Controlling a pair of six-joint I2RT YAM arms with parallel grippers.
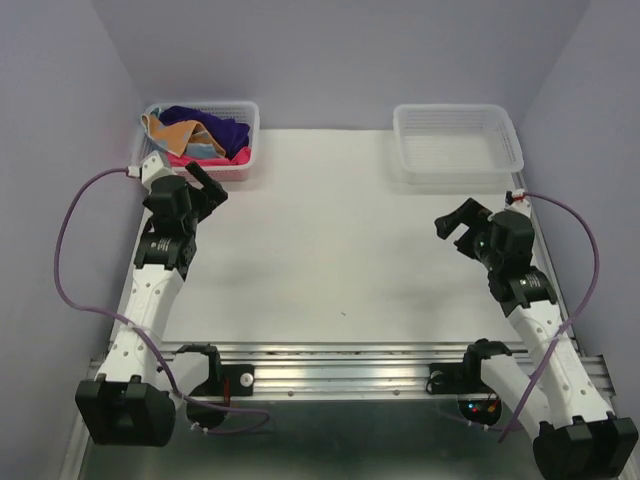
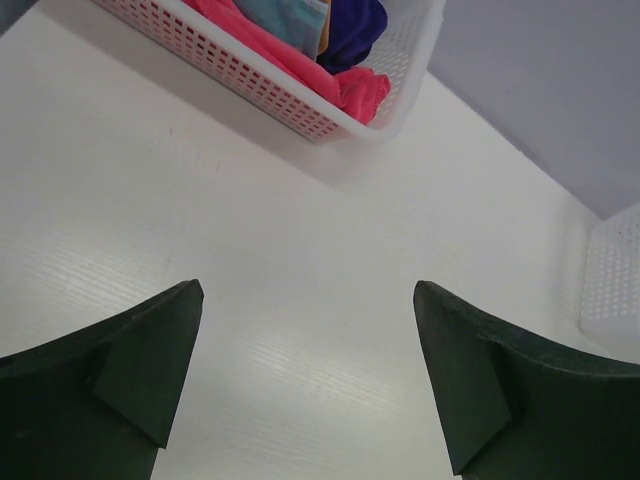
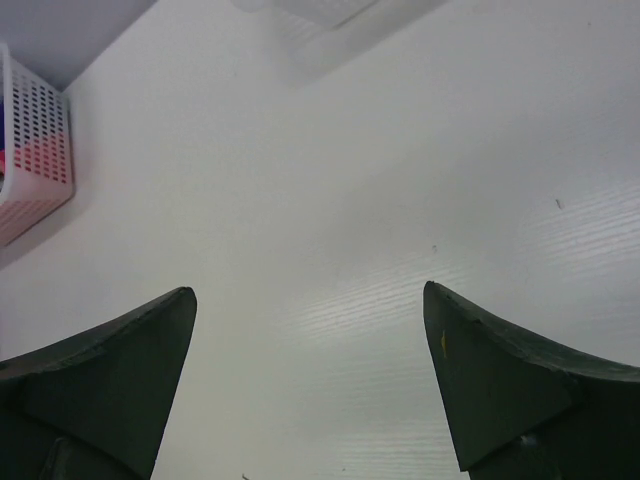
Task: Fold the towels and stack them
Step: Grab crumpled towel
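Soft, crumpled towels [image 1: 200, 135] in dark purple, orange-tan, light blue and pink-red lie heaped and unfolded inside the towel basket [image 1: 253, 150], a white rectangular tub of perforated plastic mesh. A pink-red fold presses against its near wall. Just beside the towel basket, on its near side, the left gripper [image 1: 207, 183] hovers with dark, wedge-shaped fingers spread wide, grasping nothing. The smooth white table [image 1: 330, 250] runs rightward from the towel basket to a second basket [image 1: 455, 108] of the same mesh. Well right of the towel basket and nearer, the right gripper [image 1: 456, 224] is likewise released.
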